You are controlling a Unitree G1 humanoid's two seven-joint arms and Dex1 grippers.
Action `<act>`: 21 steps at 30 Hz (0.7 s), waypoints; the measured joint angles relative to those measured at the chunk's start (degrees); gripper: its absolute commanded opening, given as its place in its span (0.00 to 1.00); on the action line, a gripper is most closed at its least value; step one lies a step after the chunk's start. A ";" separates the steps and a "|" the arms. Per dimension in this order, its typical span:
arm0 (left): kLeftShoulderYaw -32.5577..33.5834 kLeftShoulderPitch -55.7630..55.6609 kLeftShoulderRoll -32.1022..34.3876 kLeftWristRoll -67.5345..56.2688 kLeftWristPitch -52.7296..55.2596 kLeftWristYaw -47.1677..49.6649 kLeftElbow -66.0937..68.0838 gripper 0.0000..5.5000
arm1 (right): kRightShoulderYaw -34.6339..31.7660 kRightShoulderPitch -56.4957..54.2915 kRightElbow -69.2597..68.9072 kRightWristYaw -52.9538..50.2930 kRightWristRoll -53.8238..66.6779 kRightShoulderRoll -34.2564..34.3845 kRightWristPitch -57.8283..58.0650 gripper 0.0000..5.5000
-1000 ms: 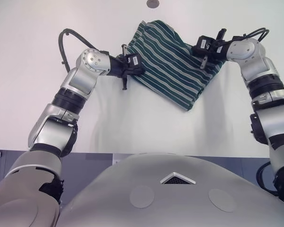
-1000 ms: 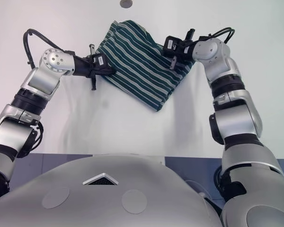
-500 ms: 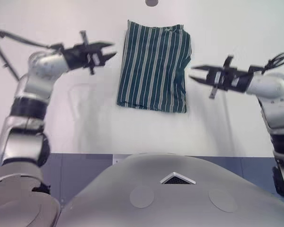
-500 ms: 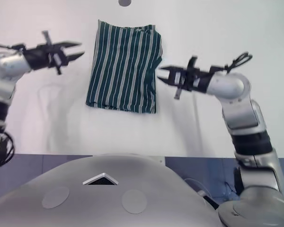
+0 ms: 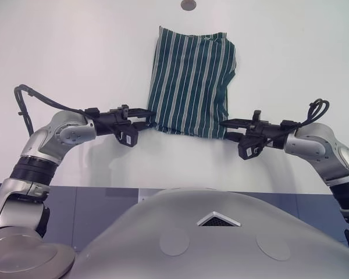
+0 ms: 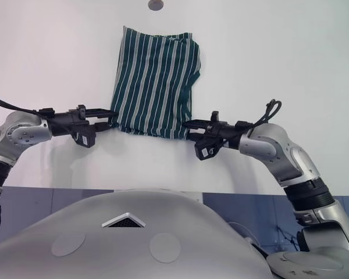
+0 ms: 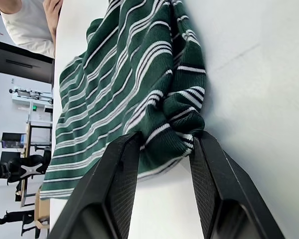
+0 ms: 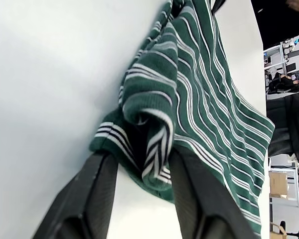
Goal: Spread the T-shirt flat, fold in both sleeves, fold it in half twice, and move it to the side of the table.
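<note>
One table (image 5: 58, 58) carries the shirt (image 5: 192, 75), a folded striped rectangle at upper centre. At its lower corners the left gripper (image 5: 142, 113) and right gripper (image 5: 228, 125) each pinch bunched cloth. A halving fold seems to be starting. Next, both corners should lift together and travel evenly to the top edge.

Bunched near corners of the folded T-shirt (image 5: 189, 81) fill the gap between the jaws of the left gripper (image 5: 145, 116) and the right gripper (image 5: 225, 129). Ahead of both jaw pairs the shirt's body blocks the way; outward of each, open white table (image 5: 75, 52) gives passage
</note>
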 measured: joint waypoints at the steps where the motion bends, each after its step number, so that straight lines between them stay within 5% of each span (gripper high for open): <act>1: -0.58 -0.11 -0.12 -0.02 0.10 -0.16 0.01 0.20 | 0.43 -0.26 0.38 -0.07 0.02 0.07 -0.05 0.18; 7: -3.52 -1.50 -0.35 -5.45 5.83 -5.96 -1.39 0.03 | 1.16 -0.26 -0.82 4.70 8.33 1.99 11.04 0.00; 11: -4.10 2.67 4.10 -22.53 24.61 -18.62 -13.86 0.02 | 0.73 3.58 -14.66 17.84 32.12 -2.95 37.84 0.00; 14: -1.20 1.86 6.18 -36.98 43.44 -23.35 -23.64 0.02 | -5.93 0.32 -20.58 22.31 56.34 -6.22 59.44 0.00; 17: 2.21 -11.57 -1.31 -37.94 50.97 -19.95 -17.35 0.02 | -12.97 -14.91 -8.19 18.74 68.08 -0.22 73.09 0.00; 21: 2.55 -25.57 -14.13 -34.89 52.17 -15.34 1.06 0.02 | -14.57 -21.89 8.60 16.84 68.98 4.79 78.95 0.00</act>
